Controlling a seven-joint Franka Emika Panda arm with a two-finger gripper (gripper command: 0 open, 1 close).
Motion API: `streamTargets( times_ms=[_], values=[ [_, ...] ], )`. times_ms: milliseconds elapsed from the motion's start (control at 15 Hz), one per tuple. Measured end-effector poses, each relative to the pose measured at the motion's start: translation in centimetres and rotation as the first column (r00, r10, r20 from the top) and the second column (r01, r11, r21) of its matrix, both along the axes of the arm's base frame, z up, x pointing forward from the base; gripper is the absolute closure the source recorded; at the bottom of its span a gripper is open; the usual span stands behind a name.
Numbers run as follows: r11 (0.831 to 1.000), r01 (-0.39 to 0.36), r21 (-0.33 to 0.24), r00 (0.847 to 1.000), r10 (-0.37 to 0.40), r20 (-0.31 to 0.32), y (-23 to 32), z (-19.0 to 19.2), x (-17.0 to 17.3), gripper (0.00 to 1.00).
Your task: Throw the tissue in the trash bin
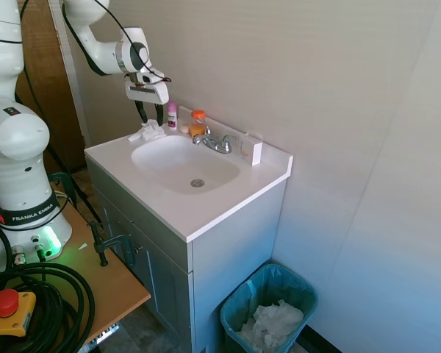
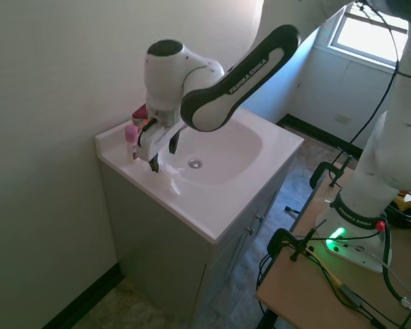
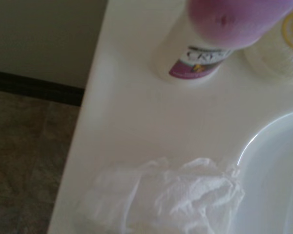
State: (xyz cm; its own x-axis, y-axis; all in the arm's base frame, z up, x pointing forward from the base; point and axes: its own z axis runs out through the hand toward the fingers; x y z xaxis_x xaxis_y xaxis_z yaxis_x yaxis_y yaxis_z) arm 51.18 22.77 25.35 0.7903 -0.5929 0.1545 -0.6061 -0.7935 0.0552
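Hand: we see the hand (image 1: 150, 112) with fingers spread and nothing in them, upper left of the frame, just above the tissue (image 1: 148, 132).
Tissue: soft crumpled white wad on the worktop (image 1: 206, 209), beside the basin's rim.
Neighbours: pink-capped bottle (image 1: 172, 115), orange-lidded jar (image 1: 198, 122), chrome tap (image 1: 214, 141) close behind.
Bin (image 1: 268, 306): lower right, teal bag, crumpled paper inside.

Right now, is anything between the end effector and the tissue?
Nothing visible. The end effector hangs open just above the tissue on the counter's corner; the pink-capped bottle stands beside it, not beneath.
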Motion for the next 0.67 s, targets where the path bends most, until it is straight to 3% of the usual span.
streamTargets(
  times_ms=[667],
  values=[
    [1.000,0.026,-0.002,1.000,-0.026,-0.014,0.98,-1.21,0.87,1.00]
  ],
)
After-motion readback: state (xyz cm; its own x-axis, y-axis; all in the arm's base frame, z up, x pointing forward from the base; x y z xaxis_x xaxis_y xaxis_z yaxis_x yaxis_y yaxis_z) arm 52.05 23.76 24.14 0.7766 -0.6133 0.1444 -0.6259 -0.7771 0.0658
